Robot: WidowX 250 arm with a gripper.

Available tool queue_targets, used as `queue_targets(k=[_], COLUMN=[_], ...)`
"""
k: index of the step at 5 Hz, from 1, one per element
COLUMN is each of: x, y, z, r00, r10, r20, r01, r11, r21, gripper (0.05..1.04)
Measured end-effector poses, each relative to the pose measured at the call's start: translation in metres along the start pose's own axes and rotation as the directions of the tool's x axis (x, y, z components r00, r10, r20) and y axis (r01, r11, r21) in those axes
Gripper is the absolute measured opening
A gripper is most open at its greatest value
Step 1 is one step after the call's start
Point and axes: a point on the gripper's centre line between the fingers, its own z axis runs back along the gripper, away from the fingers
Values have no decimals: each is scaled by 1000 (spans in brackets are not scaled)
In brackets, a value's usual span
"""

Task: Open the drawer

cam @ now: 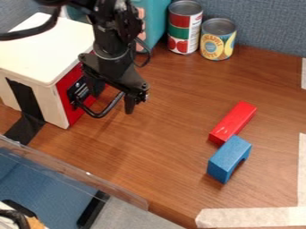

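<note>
Behind the brown wooden table (161, 165) there stands a blue-grey fabric panel (269, 27). The drawer (69, 112), with its red front, is in the wooden box (51, 40) at the left of the view, and it looks shut or nearly so. Its curved black handle (97, 116) sticks out towards the table's middle. Over this handle hangs the black gripper (111, 103); its claw is released, with the fingers (129, 105) apart, one near the drawer front and one beyond the bar, and it grasps nothing.

Pulling the handle outward seems to be the next step, and here some care is needed. If the inner finger does not sit well behind the bar, it could slip off, or press on the front and hold it closed. If the pull goes crooked, the drawer may jam. The box could also slide along, should the black tape (24, 96) at its side be too weak.

Behind the arm is a teal object (156, 15), then a red-and-green can (184, 33) and a yellow-labelled can (217, 42). A red block (233, 123) and a blue arch block (226, 160) lie well apart from the drawer, so I judge them a small risk.
</note>
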Motion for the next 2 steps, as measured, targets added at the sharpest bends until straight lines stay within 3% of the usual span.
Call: queue_targets(k=[2], x=[20], y=[-2], z=[-11], r00=[1000], r10=[20], r20=[-10], r01=[-20], r11=[1000], r21=[-10], gripper=[1000])
